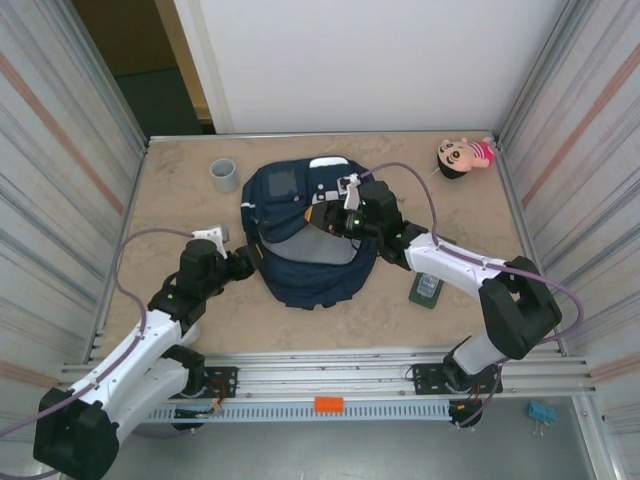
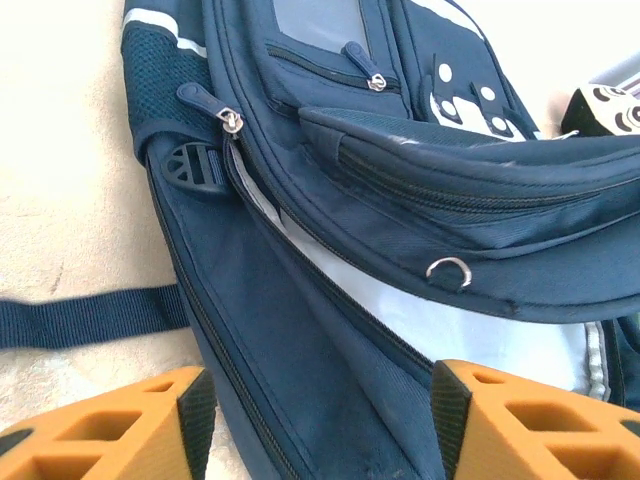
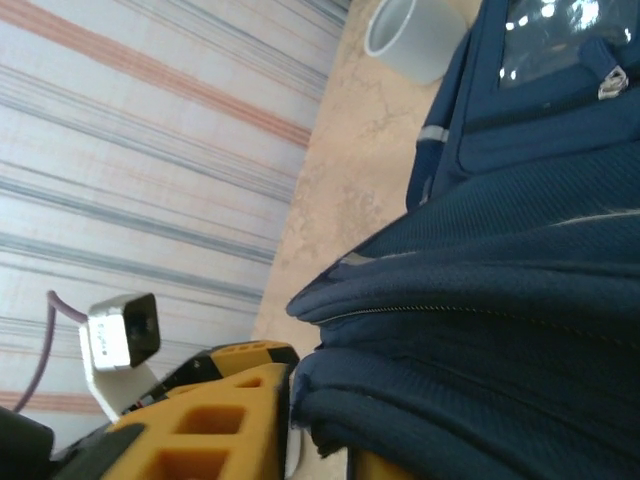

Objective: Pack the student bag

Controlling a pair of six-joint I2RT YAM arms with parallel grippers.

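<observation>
Straddling student bag (image 2: 400, 200), left gripper (image 2: 320, 420) open

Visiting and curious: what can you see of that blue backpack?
The student bag is navy fabric with white patches, zipped front pockets, a dark strap. It lies flat on the table, main compartment unzipped, grey lining showing. The open left gripper sits at its edge; a fold lies between the right gripper's fingers.

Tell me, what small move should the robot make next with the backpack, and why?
Probably close the left gripper on the edge of the backpack. Its fingers stand apart with that fabric between them, the main pocket gapes with pale lining showing, and the doll and cup lie outside. A hold there would likely keep the mouth open.
</observation>
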